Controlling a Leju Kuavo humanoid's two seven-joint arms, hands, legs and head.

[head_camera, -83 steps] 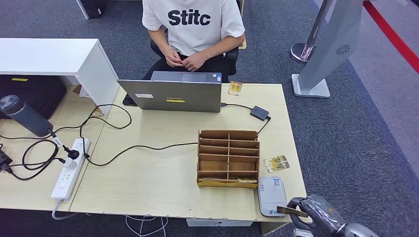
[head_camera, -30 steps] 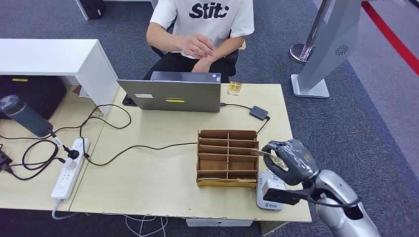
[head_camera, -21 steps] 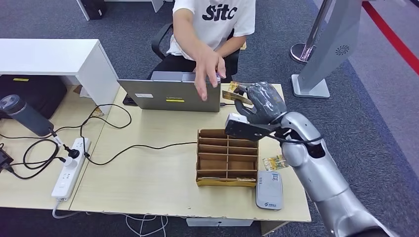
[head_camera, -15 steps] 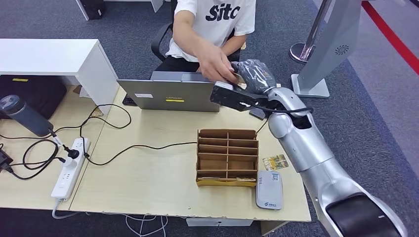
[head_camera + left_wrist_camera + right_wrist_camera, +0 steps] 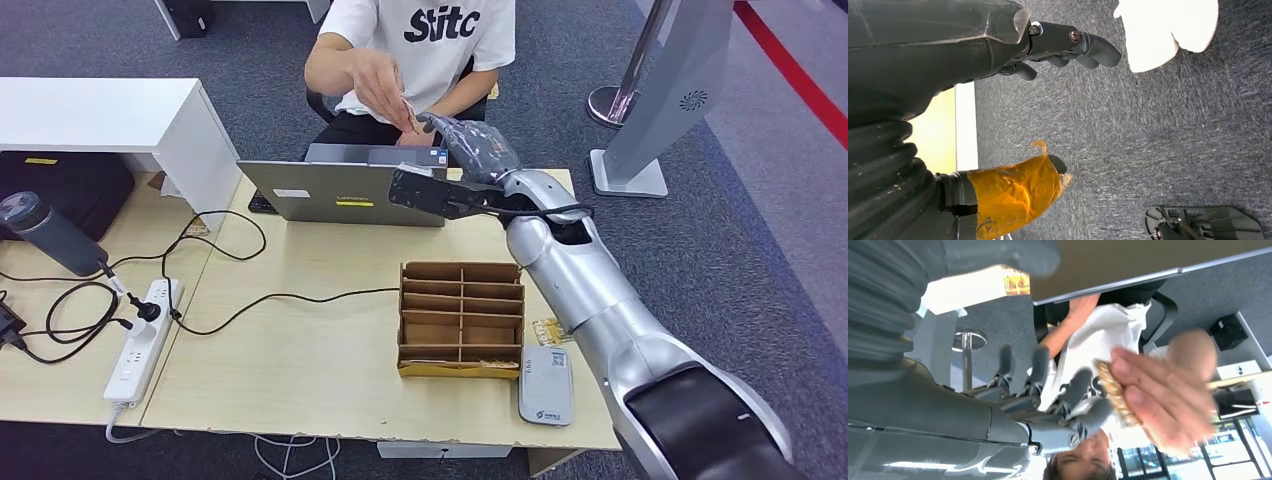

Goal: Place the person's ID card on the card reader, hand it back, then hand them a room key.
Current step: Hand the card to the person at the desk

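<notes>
Silver right arm is stretched across the pale wooden bench (image 5: 300,370) past the grey laptop (image 5: 345,190). Person's hand (image 5: 385,90) now holds the brown ID card (image 5: 1115,392), pulled clear. Right hand (image 5: 470,150) fingers (image 5: 1073,390) loosely spread, empty; left hand (image 5: 998,125) also empty. Hand-back looks done; room key next.

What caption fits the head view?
Right hand reaches over the laptop as the person's hand takes the card.

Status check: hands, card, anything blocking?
Right hand extended, empty. Left hand hangs empty. Card in person's hand. Nothing blocking.
</notes>
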